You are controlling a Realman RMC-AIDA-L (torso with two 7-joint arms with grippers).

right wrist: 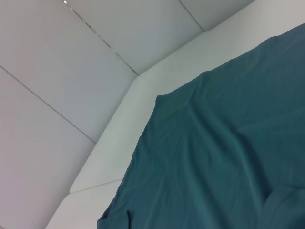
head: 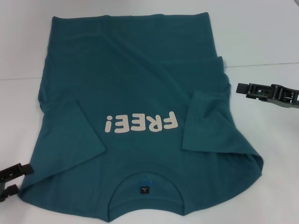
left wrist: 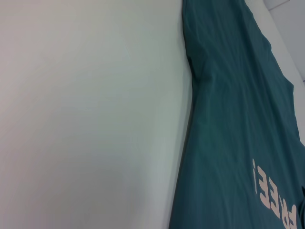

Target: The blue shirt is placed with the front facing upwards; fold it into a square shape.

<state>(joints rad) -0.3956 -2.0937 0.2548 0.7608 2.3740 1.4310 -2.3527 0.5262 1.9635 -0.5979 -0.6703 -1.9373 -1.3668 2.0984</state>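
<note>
We judge the fold barely begun: the blue shirt (head: 140, 116) lies print-up on the white surface (head: 261, 42) between our grippers, both its sleeves turned inward (left gripper (head: 11, 181) and right gripper (head: 261, 91) hover clear, the left's jaws open, the right's unreadable).

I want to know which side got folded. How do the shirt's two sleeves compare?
On the blue shirt, the sleeve on the robot's right is folded in over the front, ending beside the FREE! lettering. The sleeve on the robot's left is folded over the front too. Both are plain teal.
</note>
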